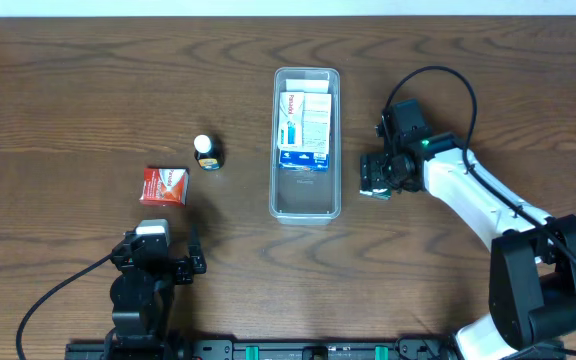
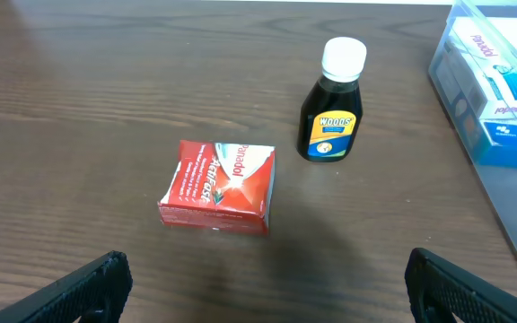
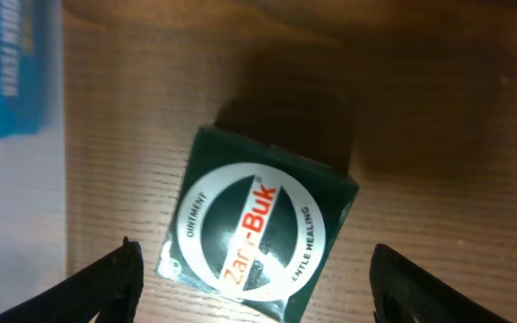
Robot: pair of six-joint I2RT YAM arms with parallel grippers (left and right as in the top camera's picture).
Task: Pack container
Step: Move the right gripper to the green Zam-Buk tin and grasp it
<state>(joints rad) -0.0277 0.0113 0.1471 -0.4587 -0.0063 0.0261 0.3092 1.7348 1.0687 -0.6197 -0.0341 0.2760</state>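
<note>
— Down the middle of the desk (image 1: 88, 80) we have the container (image 1: 306, 200), lying lengthwise away from the arms. Blue-and-white cartons (image 1: 305, 130) fill its far half, and the near half is bare.
— And just to its right we see the right arm (image 1: 468, 195) bent in, its jaws pointing down beside the container's wall. Wrist view, what have we got?
— We're looking straight down on a dark green box (image 3: 258, 229) (white roundel, "Zam-Buk" lettering), flat on the wood and turned at a slant. The right jaws are spread wide, one fingertip (image 3: 106, 287) on either side of it, neither touching. Released, nothing held.
— Over on the left?
— We find the left jaws released too, parted wide over bare wood at the near edge. Ahead of them we pick out a red carton (image 2: 218, 187) lying flat. Beyond it, a little to the right, a dark bottle (image 2: 333, 103) with a white cap and a yellow-and-blue "Woods" label stands upright.
— Touching each other?
— No, apart, and both well left of the container, outside it.
</note>
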